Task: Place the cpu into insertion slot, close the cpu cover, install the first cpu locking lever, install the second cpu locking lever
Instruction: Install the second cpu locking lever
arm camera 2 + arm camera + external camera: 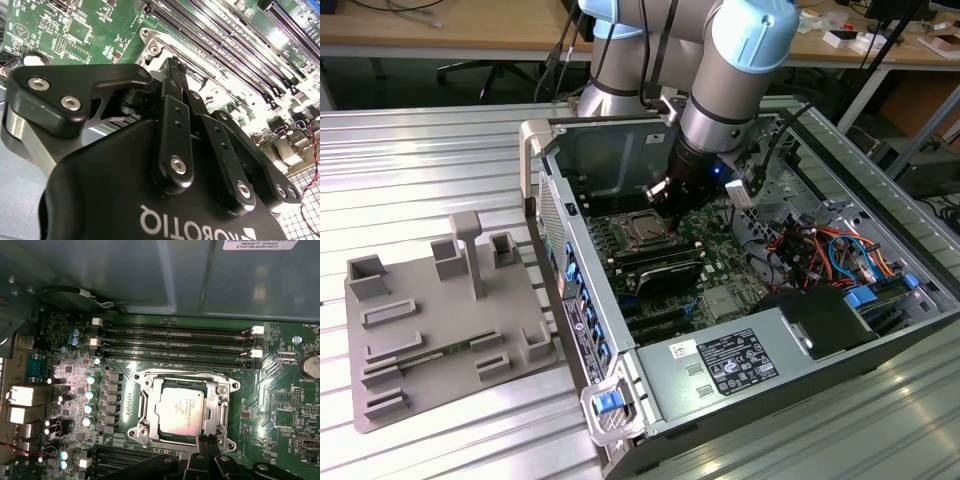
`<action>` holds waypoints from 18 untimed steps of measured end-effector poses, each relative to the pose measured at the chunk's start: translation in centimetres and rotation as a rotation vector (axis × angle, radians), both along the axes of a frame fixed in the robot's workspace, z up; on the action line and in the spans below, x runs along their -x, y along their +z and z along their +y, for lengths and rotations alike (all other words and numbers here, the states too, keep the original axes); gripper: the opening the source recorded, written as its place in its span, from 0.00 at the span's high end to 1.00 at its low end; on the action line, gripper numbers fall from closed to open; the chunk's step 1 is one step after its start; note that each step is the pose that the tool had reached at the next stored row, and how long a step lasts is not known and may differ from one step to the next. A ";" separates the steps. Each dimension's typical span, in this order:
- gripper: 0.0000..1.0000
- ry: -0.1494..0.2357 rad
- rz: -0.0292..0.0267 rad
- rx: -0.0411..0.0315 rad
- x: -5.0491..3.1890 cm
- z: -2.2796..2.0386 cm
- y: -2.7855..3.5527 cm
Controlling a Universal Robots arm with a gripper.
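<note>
The cpu (181, 410), a square chip with a silver-grey top, lies in the insertion slot (142, 430) on the green motherboard. The cpu cover (221, 405), a silver frame plate, lies flat around the chip. A thin metal locking lever (185, 374) runs along one side of the socket. My gripper (207, 439) has its black fingers pressed together, with the tips just at the socket's edge beside the chip. In the second wrist view the gripper (175, 62) points down at the socket rim. In the exterior view the gripper (663, 197) hangs inside the open computer case, just above the cpu (645, 232).
Long black memory slots (175, 342) run on one side of the socket, and more memory slots (235, 45) lie close to the fingers. Capacitors (90, 395) stand beside it. The case wall (560, 230), a power supply (740, 360) and cables (830, 250) hem in the arm. A grey fixture plate (430, 320) lies outside.
</note>
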State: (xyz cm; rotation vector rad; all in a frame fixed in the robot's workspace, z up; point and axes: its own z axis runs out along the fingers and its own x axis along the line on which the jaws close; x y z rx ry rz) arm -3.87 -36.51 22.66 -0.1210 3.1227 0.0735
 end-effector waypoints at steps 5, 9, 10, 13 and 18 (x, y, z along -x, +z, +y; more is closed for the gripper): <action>0.89 0.000 0.0000 0.0001 0.00 0.00 -0.12; 0.89 0.000 0.0000 0.0000 0.00 0.00 -0.23; 0.89 0.000 0.0001 0.0000 0.00 0.00 -0.25; 0.89 0.000 0.0000 0.0000 0.00 0.00 -0.29; 0.89 0.000 0.0000 0.0001 -0.04 0.00 -0.35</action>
